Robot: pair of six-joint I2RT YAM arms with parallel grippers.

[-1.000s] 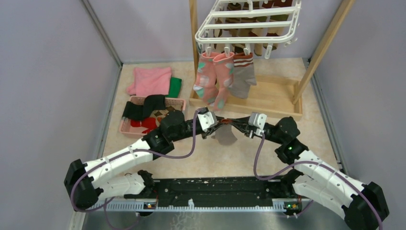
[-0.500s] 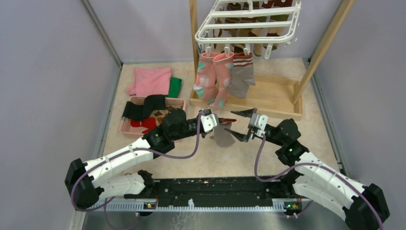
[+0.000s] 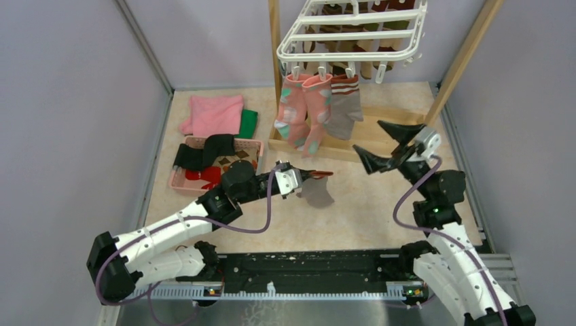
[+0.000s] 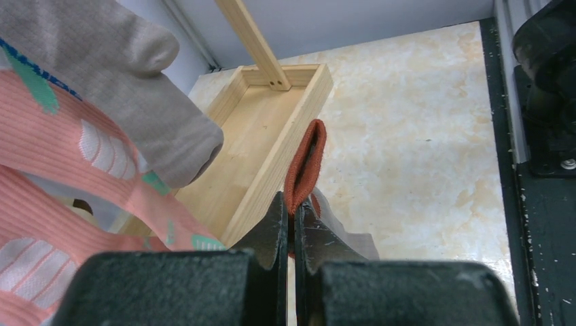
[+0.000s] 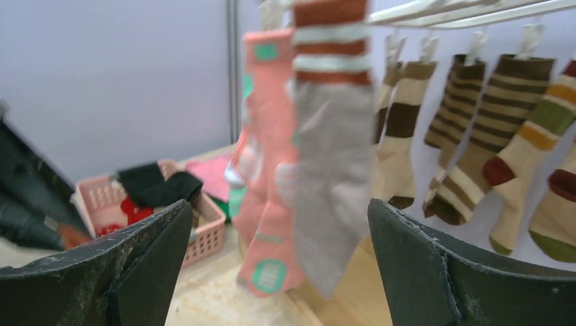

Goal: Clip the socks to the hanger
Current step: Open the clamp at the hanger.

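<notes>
Left hand [image 3: 309,175] pinches a grey sock [image 3: 318,192] by its red cuff, presenting the edge for clipping; right hand [image 3: 367,136] gapes empty, the hanger [image 3: 353,30] above it.

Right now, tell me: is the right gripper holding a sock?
No: the right gripper stands wide open and empty, while the left gripper pinches the grey sock by its red cuff.

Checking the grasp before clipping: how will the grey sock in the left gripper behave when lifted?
Probably floppy: the sock hangs limp from the left gripper, pinched only at its cuff. Likely light, since that thin pinch carries it. The loose body may swing or twist.
</notes>
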